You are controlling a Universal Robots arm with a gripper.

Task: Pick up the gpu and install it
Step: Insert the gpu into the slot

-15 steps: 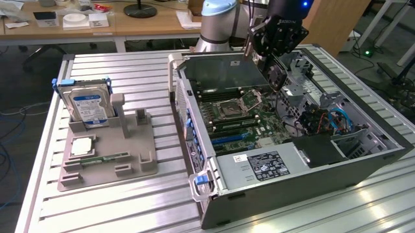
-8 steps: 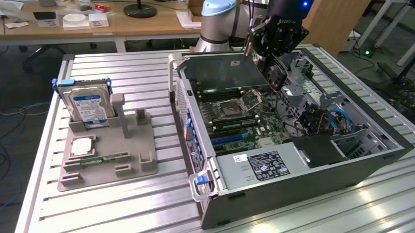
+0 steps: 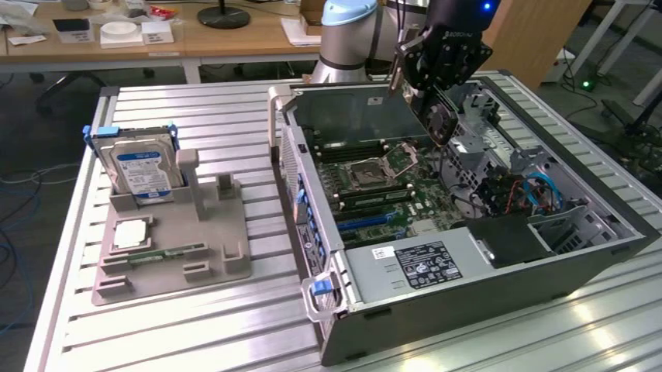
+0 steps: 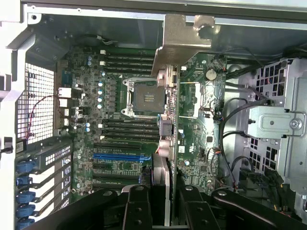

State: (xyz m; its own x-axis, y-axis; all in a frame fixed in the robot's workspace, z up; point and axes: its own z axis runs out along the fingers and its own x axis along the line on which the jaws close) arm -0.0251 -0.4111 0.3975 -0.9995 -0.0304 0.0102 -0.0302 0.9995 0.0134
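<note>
Half done, by the look: clenched gpu edge-on in jaws, hung it over open PC case, above mobo, not yet seated; held upright, prob. to meet slot squarely.

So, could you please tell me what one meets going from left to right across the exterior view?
Hard drive → blue latch on the case front → processor socket → the gpu → blue cables.
</note>
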